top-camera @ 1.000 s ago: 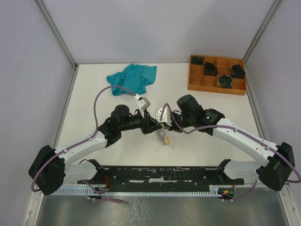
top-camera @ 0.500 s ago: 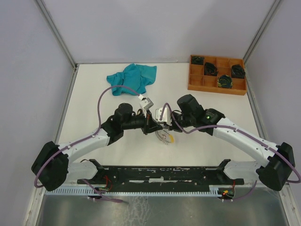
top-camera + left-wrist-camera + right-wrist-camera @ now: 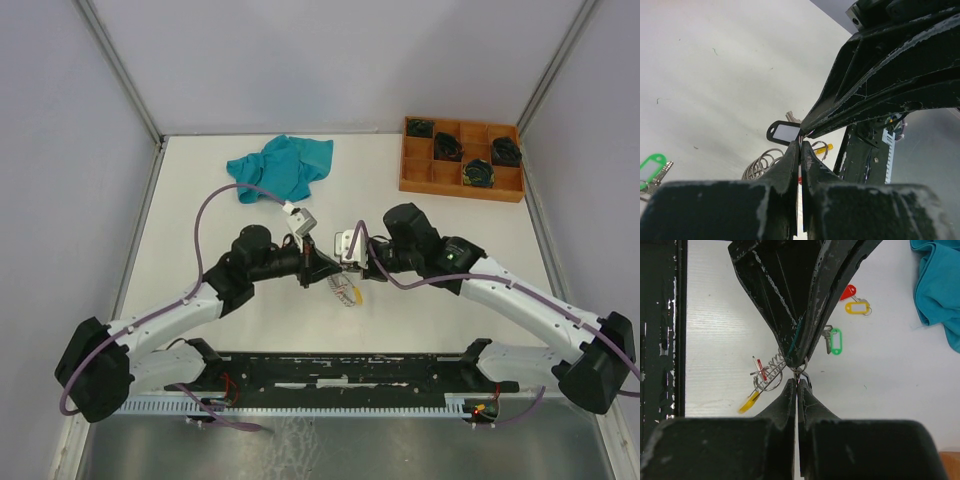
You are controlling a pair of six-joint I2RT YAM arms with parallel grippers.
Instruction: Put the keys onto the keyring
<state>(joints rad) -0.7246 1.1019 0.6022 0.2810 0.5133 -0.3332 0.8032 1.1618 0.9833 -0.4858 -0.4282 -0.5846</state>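
Note:
My two grippers meet tip to tip above the middle of the table. The left gripper (image 3: pixel 333 270) (image 3: pixel 801 146) is shut on the wire of the keyring (image 3: pixel 768 378), whose coils and yellow sleeve (image 3: pixel 748 403) hang to one side with a red-tagged key (image 3: pixel 762 369) on them. Facing it, the right gripper (image 3: pixel 347 266) (image 3: pixel 797 383) is shut on the key with the black tag (image 3: pixel 785 132). Loose on the table lie a green-tagged key (image 3: pixel 834 342), a yellow-tagged key (image 3: pixel 858 306) and a red-tagged one (image 3: pixel 848 291).
A teal cloth (image 3: pixel 280 166) is bunched at the back left. At the back right stands an orange compartment tray (image 3: pixel 410 185) holding dark coiled bundles (image 3: pixel 478 174). A black rail (image 3: pixel 350 370) runs along the near edge between the arm bases.
The left gripper has closed at the meeting point. Both arms shifted a little, and the hanging keyring swung slightly under them.

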